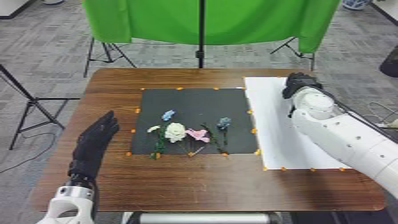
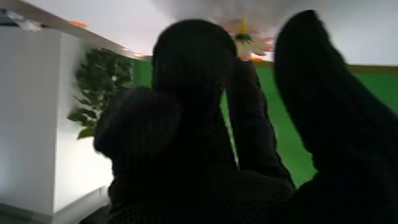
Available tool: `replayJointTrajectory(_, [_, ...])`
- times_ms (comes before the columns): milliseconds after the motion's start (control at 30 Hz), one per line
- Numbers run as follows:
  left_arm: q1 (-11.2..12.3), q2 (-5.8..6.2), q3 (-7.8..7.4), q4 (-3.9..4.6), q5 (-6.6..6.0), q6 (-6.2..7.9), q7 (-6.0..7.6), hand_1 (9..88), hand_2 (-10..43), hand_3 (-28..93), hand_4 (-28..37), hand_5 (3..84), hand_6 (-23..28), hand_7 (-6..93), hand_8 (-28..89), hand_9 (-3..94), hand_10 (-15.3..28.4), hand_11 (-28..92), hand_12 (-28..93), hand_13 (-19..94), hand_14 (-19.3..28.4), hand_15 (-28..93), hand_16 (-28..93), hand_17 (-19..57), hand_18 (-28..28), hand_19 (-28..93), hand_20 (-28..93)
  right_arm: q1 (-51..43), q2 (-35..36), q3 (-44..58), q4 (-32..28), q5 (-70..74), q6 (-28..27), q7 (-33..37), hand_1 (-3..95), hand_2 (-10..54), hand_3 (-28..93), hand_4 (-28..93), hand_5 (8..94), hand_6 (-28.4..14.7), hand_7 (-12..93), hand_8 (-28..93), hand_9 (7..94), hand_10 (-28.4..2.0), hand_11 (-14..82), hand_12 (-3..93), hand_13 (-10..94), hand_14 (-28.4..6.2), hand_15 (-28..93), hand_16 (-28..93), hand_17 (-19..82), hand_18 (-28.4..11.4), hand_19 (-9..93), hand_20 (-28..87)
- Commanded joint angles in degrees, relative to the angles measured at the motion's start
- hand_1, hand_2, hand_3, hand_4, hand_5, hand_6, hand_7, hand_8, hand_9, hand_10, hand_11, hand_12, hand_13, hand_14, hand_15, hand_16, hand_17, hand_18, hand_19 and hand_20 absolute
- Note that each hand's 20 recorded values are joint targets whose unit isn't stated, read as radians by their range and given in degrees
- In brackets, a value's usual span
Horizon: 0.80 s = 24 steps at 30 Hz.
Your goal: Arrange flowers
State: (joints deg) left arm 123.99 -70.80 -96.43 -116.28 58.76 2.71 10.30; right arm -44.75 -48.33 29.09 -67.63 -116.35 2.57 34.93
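In the head view, my right hand [image 1: 302, 84] is over the far part of the white sheet [image 1: 277, 132]. In the right wrist view, the thumb and fingers of my right hand [image 2: 191, 135] are extended with a gap between them, and a pale pink flower [image 2: 259, 45] is just beyond the fingertips against the white surface. On the dark mat [image 1: 191, 100] lie a white flower [image 1: 174, 132], a pink flower [image 1: 197, 134], a light-blue flower [image 1: 168, 115], a darker blue flower [image 1: 224, 122] and a small white one [image 1: 153, 129]. My left hand [image 1: 91, 142] is left of the mat, fingers straight.
Orange marks run along the edges of the mat and sheet on the brown table [image 1: 178, 187]. Past the far edge stand a green cloth [image 1: 258, 22] and black stands. My right forearm covers part of the sheet's right side.
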Motion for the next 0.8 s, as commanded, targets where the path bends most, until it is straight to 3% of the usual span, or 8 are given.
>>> replayJointTrajectory(33, [0.6, -0.60, -0.02, 0.28, -0.03, 0.04, -0.03, 27.4, -5.5, 65, -19.8, 37.0, 4.1, 5.1, -5, 34.4, 10.8, 5, 13, 26, 15.1, 6, 6, -1.3, 12.6, 1, 17, -1.3, -0.1, -3.8, 1.7, -3.0, 12.0, -4.3, 51.8, -9.5, 64, -23, 62.6, 3.1, 18, -5, 72.7, -11.1, 13.4, 18.0, 90, -2.2, 56, 30, 64, -9.8, 93, 48])
replayJointTrajectory(67, [0.7, -0.60, -0.02, 0.24, -0.05, 0.10, -0.05, 27.5, -5.5, 65, -19.8, 37.0, 4.1, 5.1, -5, 34.4, 10.7, 5, 13, 26, 15.1, 6, 6, -1.3, 12.7, 1, 17, -1.6, 0.3, -3.8, 1.2, -2.8, 12.0, -4.2, 57.9, -9.5, 57, -22, 70.1, 2.8, 19, 1, 80.0, -10.0, 8.8, 25.1, 92, -1.7, 56, 31, 66, -9.8, 93, 51])
replayJointTrajectory(167, [0.8, -0.59, -0.09, 0.26, -0.13, 0.07, -0.03, 27.4, -5.4, 65, -19.8, 37.0, 4.1, 5.1, -5, 34.5, 10.7, 5, 13, 26, 15.1, 6, 6, -1.3, 12.6, 1, 17, -2.3, 1.0, -3.4, 0.2, -2.9, 11.5, -4.3, 61.7, -9.5, 55, -22, 78.1, 2.4, 21, 6, 89.0, -8.5, 5.8, 31.8, 93, -1.3, 57, 31, 67, -9.7, 93, 53])
replayJointTrajectory(300, [0.8, -0.64, -0.12, 0.13, 0.00, 0.01, 0.03, 27.5, -5.4, 65, -19.9, 37.1, 4.1, 5.1, -5, 34.4, 10.7, 5, 13, 26, 15.1, 6, 6, -1.3, 12.6, 1, 17, -4.3, 3.4, -1.0, -4.4, -2.7, 13.1, -5.0, 63.3, -9.5, 55, -22, 80.2, 1.3, 21, 6, 91.7, -8.4, 6.4, 33.1, 94, -1.0, 57, 31, 68, -9.5, 93, 53])
replayJointTrajectory(400, [1.1, -0.50, -0.32, 0.01, -0.03, 0.07, 0.17, 27.4, -5.4, 65, -19.8, 37.0, 4.1, 5.1, -5, 34.4, 10.7, 5, 13, 26, 15.1, 6, 6, -1.3, 12.6, 1, 17, -6.8, 7.1, 2.2, -13.2, -1.7, 13.5, -5.2, 63.6, -9.5, 55, -21, 80.5, 1.1, 21, 7, 92.1, -8.6, 6.4, 33.3, 94, -0.8, 58, 31, 69, -9.4, 93, 54])
replayJointTrajectory(600, [1.1, -0.27, -0.38, 0.00, 0.05, -0.49, -0.32, 27.6, -5.3, 65, -19.8, 37.0, 4.1, 5.1, -5, 34.5, 10.8, 5, 13, 26, 15.1, 6, 6, -1.3, 12.6, 1, 17, -12.6, 12.5, 6.2, -30.3, 6.0, 8.2, -6.0, 63.5, -9.5, 55, -21, 81.0, 0.8, 20, 8, 92.5, -8.8, 6.3, 33.9, 94, -0.8, 58, 31, 69, -9.3, 93, 54])
replayJointTrajectory(800, [0.5, -0.04, -0.31, 0.19, 0.13, -0.76, -0.71, 27.4, -5.3, 65, -19.8, 37.0, 4.1, 5.1, -5, 34.5, 10.8, 5, 13, 26, 15.1, 6, 6, -1.3, 12.6, 1, 17, -19.1, 11.7, 7.8, -38.0, 6.1, 5.4, -7.9, 63.4, -9.5, 55, -20, 81.4, 0.5, 19, 8, 92.4, -8.9, 6.1, 34.1, 94, -0.7, 58, 31, 69, -9.3, 93, 54])
